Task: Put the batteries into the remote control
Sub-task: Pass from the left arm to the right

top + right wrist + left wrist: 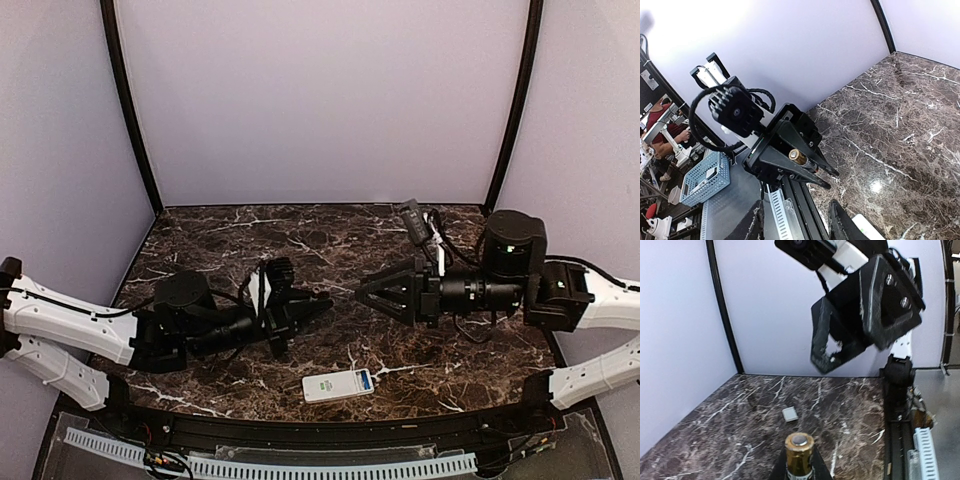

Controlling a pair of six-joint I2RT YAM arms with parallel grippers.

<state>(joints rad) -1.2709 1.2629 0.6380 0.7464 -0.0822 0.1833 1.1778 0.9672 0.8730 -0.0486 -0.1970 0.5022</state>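
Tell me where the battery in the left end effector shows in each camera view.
Top external: not distinguishable; the left end effector, left of centre, hides it.
Left wrist: battery at bottom centre.
Right wrist: lower centre-left, in the facing end effector.
Shared landmark: dark marble table.

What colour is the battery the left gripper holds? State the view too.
Gold, dark band, silver tip. The battery shows best in the left wrist view.

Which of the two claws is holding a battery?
The left gripper: a gold-topped battery sits clamped in it. The right gripper, facing it above the table, is open with nothing in it.
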